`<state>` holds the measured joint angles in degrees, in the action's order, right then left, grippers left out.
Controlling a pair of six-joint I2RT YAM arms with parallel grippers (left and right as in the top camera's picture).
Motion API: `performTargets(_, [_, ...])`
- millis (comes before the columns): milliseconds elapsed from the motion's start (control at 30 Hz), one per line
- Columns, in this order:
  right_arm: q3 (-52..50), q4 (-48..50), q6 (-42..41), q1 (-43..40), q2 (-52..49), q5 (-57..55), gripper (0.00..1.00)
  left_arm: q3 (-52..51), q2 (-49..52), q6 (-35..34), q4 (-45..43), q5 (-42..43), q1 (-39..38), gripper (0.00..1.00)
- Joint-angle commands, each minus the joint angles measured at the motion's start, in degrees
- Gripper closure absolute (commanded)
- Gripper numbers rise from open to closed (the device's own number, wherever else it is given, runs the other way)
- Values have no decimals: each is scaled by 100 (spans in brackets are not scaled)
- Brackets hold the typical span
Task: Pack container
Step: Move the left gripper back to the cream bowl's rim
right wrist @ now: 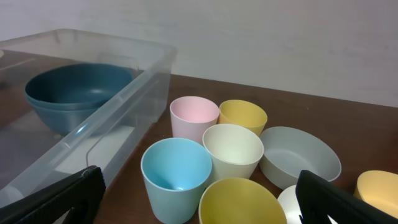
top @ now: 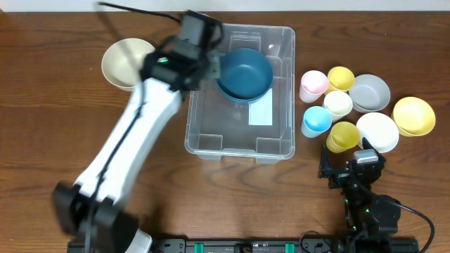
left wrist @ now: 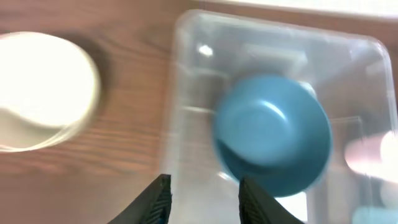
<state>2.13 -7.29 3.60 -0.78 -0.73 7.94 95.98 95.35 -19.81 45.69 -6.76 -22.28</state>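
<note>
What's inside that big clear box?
The container holds a blue bowl at its far end, and a white label shows on the base. Anything beneath the bowl is hidden.

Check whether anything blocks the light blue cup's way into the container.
Nothing visible does. The light blue cup stands beside the open-topped container, only its right wall between; the dark blue bowl inside fills just the far end.

Five cups [top: 337,103], perhaps five bowls [top: 370,93], one container [top: 225,130]
</note>
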Motion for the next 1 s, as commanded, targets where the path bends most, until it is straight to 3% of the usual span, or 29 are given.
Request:
performTargets(0, [-4, -22, 33, 46, 20, 0, 1, 118, -439, 24, 260, -750, 431, 63])
performTargets(433, [-4, -22, 33, 46, 20, 0, 1, 17, -715, -494, 1025, -656, 2848, 57])
performTargets(767, [-4, -22, 33, 46, 20, 0, 1, -33, 55, -494, 1108, 275, 3703, 22])
performTargets(967, [-4, -22, 33, 46, 20, 0, 1, -33, 787, -525, 1113, 407, 3845, 21])
